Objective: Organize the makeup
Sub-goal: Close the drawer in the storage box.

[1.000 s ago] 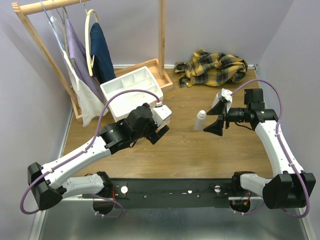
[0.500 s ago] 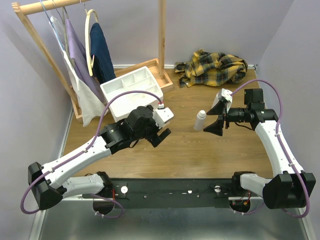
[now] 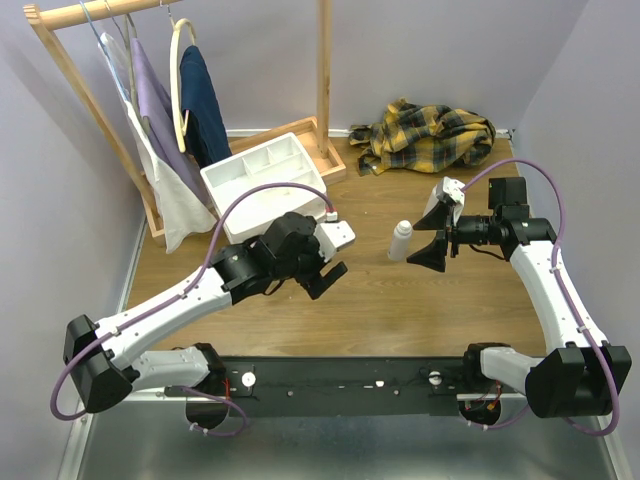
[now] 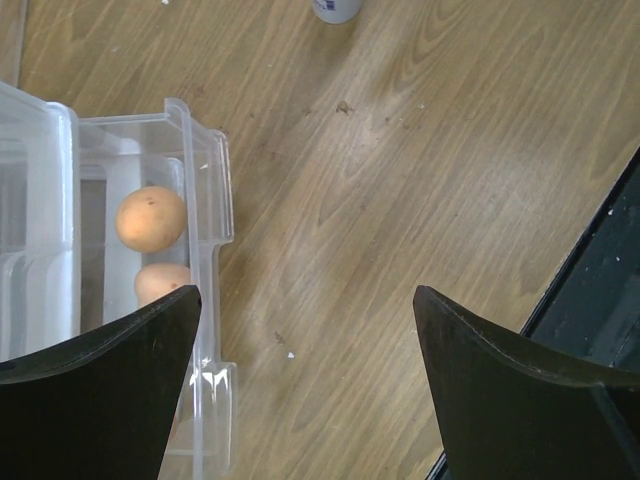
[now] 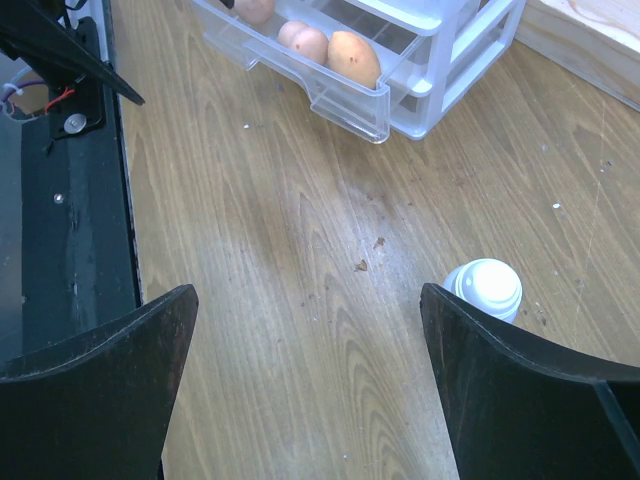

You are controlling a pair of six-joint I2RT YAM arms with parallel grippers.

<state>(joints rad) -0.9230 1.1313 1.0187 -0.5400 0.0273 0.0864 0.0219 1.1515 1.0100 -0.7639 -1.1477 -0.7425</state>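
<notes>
A small white bottle (image 5: 484, 288) with a ribbed round cap stands upright on the table (image 5: 300, 330). Peach egg-shaped sponges (image 5: 353, 58) lie in the open clear drawer (image 5: 345, 105). The left tool (image 4: 305, 295) and right tool (image 5: 307, 290) gape wide, empty.

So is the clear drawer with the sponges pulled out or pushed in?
Pulled out: the drawer juts forward from the unit, peach sponges exposed inside.

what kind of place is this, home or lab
Likely a staged lab booth: robot arms bolted to a wooden table, bare lilac walls close around, a clothes rack at the back.
</notes>
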